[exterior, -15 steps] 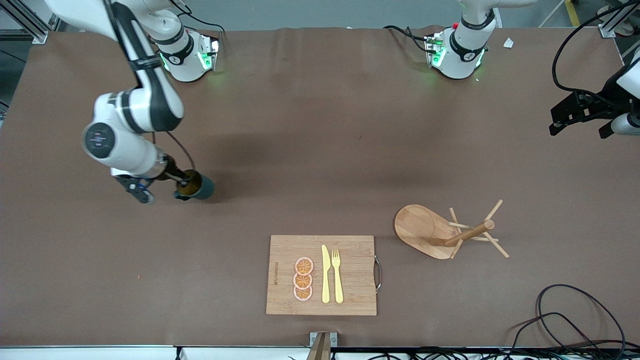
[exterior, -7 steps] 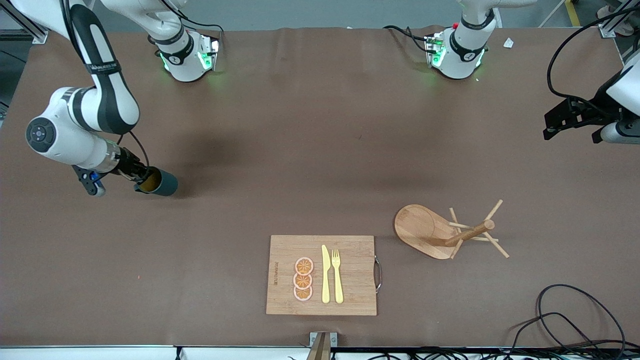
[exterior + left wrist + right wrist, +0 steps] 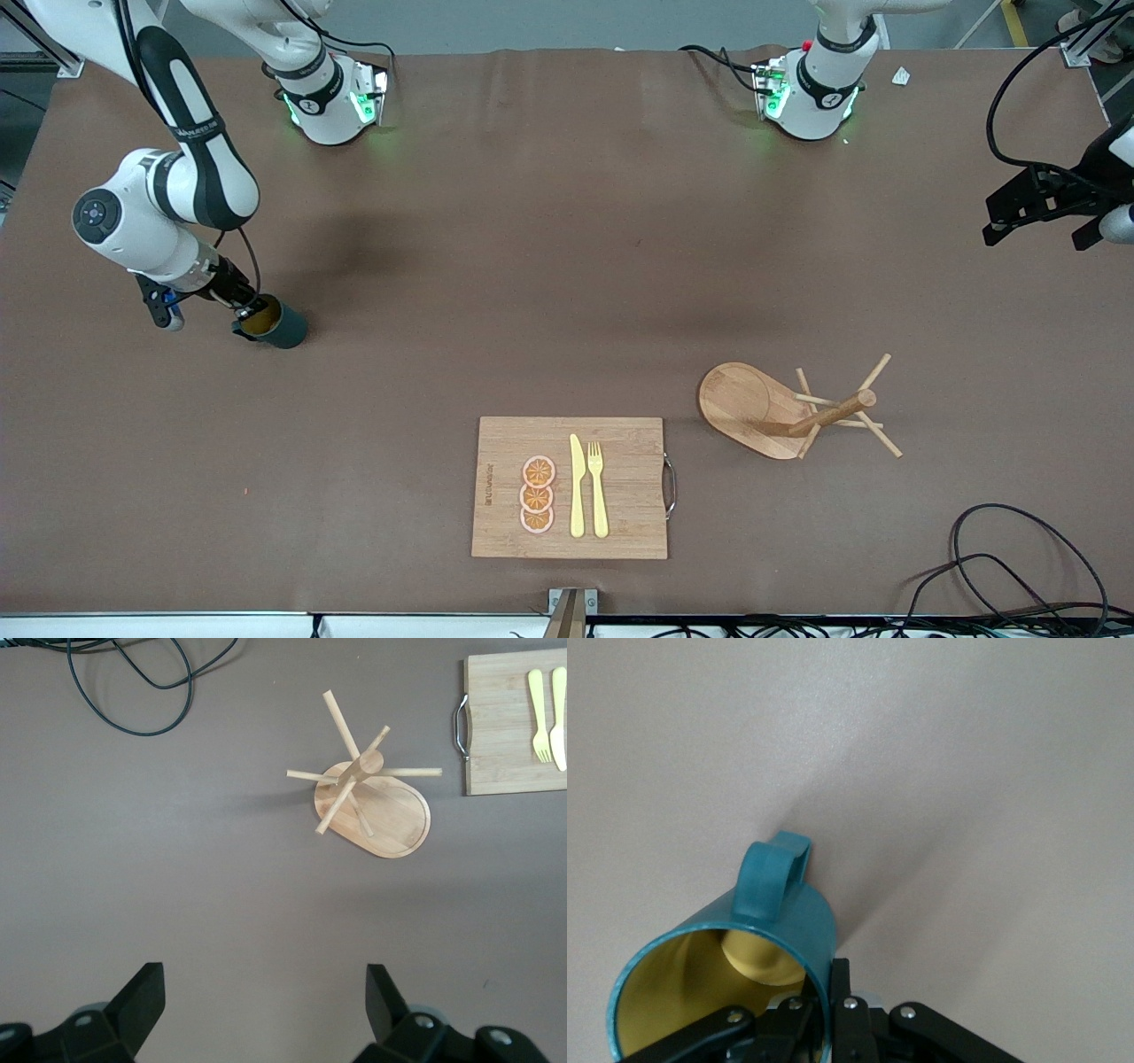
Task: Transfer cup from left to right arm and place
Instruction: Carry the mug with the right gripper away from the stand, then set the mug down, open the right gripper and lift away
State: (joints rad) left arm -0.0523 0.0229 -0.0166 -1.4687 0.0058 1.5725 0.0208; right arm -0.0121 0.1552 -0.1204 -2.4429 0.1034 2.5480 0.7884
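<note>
A brown tabletop point(image 3: 567, 266) carries everything, with both my bases on its edge farthest from the front camera.

Item under inspection: the cup point(image 3: 275, 324), a small dark teal mug with a mustard-yellow inside. It is tipped, its mouth facing my right gripper point(image 3: 241, 312), over the tabletop toward the right arm's end. My right gripper is clamped on its rim, one finger inside the mouth and one outside.

Differences between views: the right wrist view alone shows the cup's point(image 3: 726, 966) small teal handle point(image 3: 772, 870) and its shadow on the cover, and my right gripper point(image 3: 833, 1001) pinching the wall. The front view alone shows the whole cutting board point(image 3: 569, 487) near the edge closest to the camera, bearing three orange slices point(image 3: 537, 494), a yellow knife point(image 3: 577, 486) and a yellow fork point(image 3: 597, 489). A wooden rack point(image 3: 797, 409) stands beside the board, toward the left arm's end. The left wrist view shows that rack point(image 3: 372, 797) from above, pegs splayed, with black cable point(image 3: 133, 682) on the cover.

Arm pose: my right arm reaches down from its base, elbow bent, wrist angled toward the cup. My left arm waits, its gripper point(image 3: 1045, 213) up over the left arm's end of the tabletop, fingers point(image 3: 142, 997) spread wide apart and empty.
</note>
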